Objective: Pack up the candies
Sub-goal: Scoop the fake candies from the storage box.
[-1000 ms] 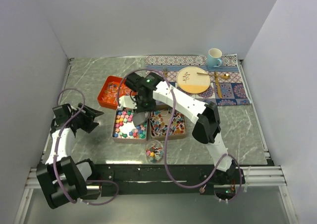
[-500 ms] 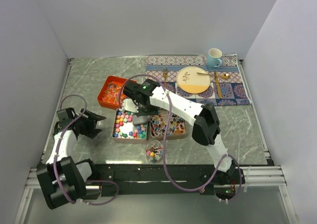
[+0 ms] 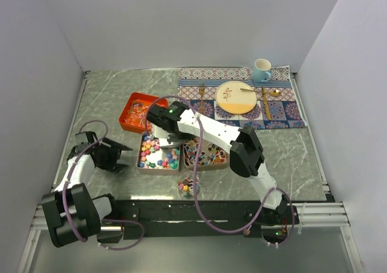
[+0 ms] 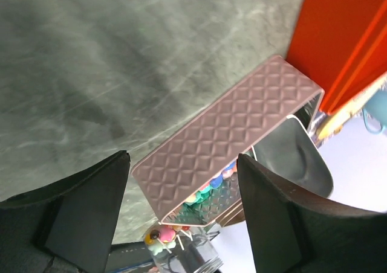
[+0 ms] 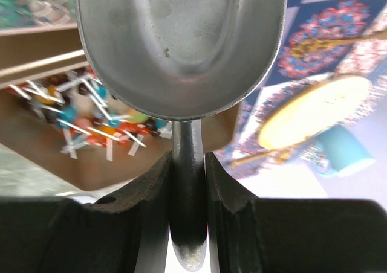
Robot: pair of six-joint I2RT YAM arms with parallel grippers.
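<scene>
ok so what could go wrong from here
The right gripper pinches the scoop by its thin handle alone, so digging into the candies might twist it. The open left gripper is not bracing the pink box, which could slide under the push.

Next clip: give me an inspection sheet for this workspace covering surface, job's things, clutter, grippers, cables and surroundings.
Surface: grey marbled tabletop; no loose sweets visible on it.
Job's things: chunky multicoloured candies in the left quilted pink box; lollipops in the right pink box; small glass jar holding some candies.
Clutter: orange plastic tray; patterned placemat with round cream plate, blue mug and gold cutlery.
Grippers: left gripper open, beside the left box; right gripper shut on an empty metal scoop.
Cables: purple cables loop along both arms.
Surroundings: plain pale walls.
</scene>
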